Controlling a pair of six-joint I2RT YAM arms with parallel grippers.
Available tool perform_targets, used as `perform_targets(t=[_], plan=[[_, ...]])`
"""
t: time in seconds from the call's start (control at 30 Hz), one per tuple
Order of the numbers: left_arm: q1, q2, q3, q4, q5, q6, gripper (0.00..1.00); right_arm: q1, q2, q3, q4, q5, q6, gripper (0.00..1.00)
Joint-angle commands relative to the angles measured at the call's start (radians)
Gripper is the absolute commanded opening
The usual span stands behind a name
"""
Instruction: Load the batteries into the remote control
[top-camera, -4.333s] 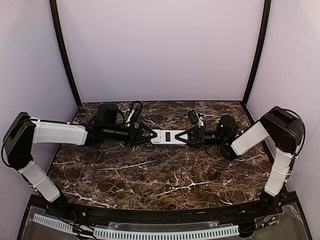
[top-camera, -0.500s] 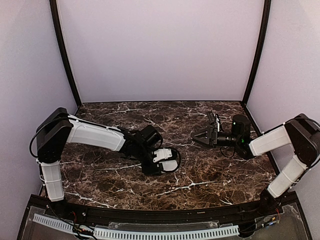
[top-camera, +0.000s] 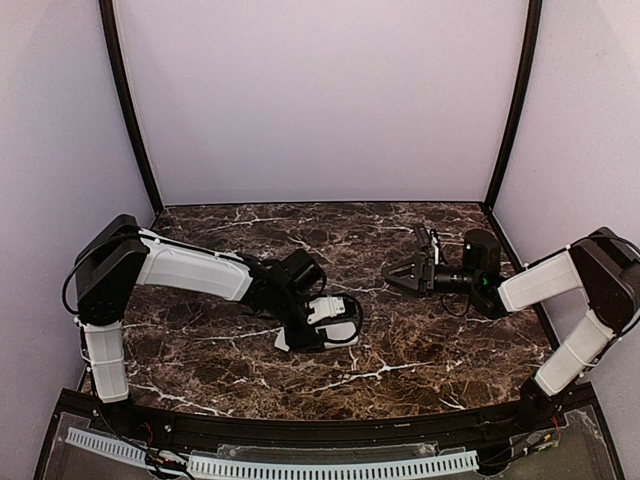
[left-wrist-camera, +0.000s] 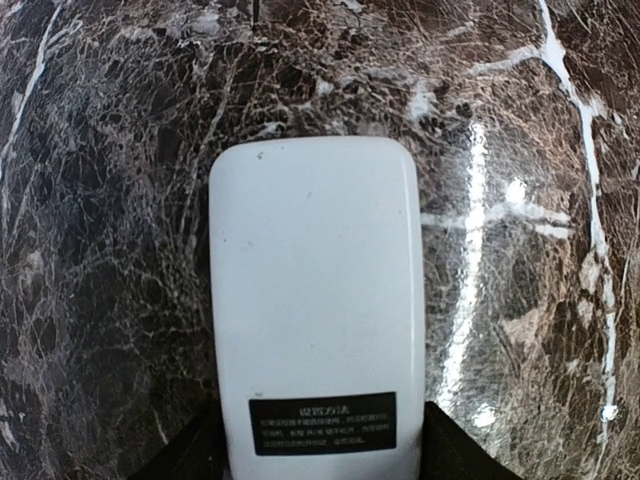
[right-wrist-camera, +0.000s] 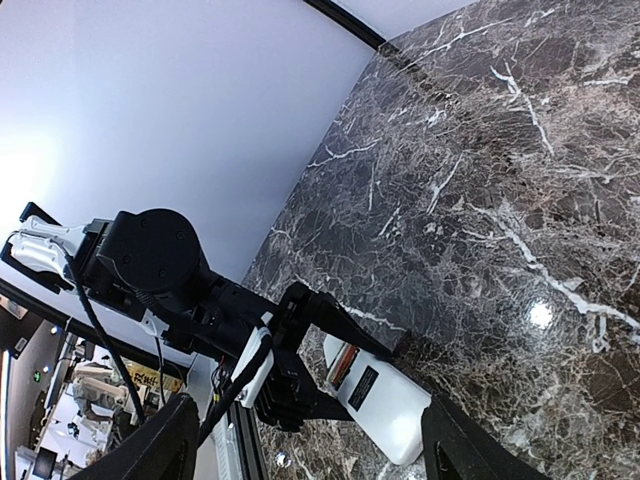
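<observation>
Overhead view of a dark marble table (top-camera: 430, 350) with two robot arms reaching in from the bottom corners. The remote control (top-camera: 287, 345) lies flat on the table, a little left of centre in the lower half of the frame. The left gripper (top-camera: 308, 335) is bent down over it.

The left wrist view fills with the remote's plain white back. A black label with small white print sits near the bottom edge. The dark fingers (left-wrist-camera: 195, 462) show at the bottom corners, one on each side of the remote's near end. They stand just beside its edges, but it cannot be told whether they press on it or have let go.

The right gripper (top-camera: 392, 275) hangs above the table right of centre, well apart from the remote. Its jaws are spread wide with nothing between them. Its wrist view shows the remote low in the frame, with a small orange-red patch beside the label, too small to identify.

No loose batteries can be seen in any view, and the visible part of the remote's back shows no open compartment. Whether the batteries are already inside cannot be told. If they are, little seems left beyond letting go and pulling back
</observation>
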Motion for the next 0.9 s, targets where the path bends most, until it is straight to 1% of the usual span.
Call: perform_targets(t=[0.0,0.17,0.27,0.37,0.4,0.53,0.67,0.8,0.87], plan=[[0.000,0.040,-0.001,-0.082,0.006,0.008,0.65,-0.005,-0.006,0.006,0.002,0.001,-0.014,0.76],[0.000,0.017,0.044,-0.103,0.012,-0.021,0.70,-0.006,-0.004,0.011,-0.016,-0.002,-0.028,0.76],[0.018,-0.081,0.031,-0.079,0.036,-0.015,0.75,-0.005,-0.009,0.033,-0.063,-0.008,-0.068,0.76],[0.050,-0.203,-0.009,-0.079,0.078,0.026,0.81,-0.005,-0.018,0.063,-0.133,-0.025,-0.119,0.76],[0.066,-0.223,-0.020,-0.082,0.084,0.036,0.83,-0.005,-0.020,0.076,-0.167,-0.028,-0.142,0.76],[0.107,-0.293,-0.087,-0.173,0.046,0.153,0.87,-0.005,-0.017,0.118,-0.254,-0.050,-0.221,0.76],[0.141,-0.285,-0.118,-0.248,0.005,0.252,0.86,-0.007,0.019,0.171,-0.359,-0.071,-0.284,0.75],[0.152,-0.252,-0.123,-0.268,0.052,0.324,0.82,-0.007,0.067,0.200,-0.421,-0.097,-0.301,0.71],[0.153,-0.242,-0.143,-0.251,0.048,0.351,0.80,-0.004,0.089,0.204,-0.434,-0.106,-0.307,0.69]])
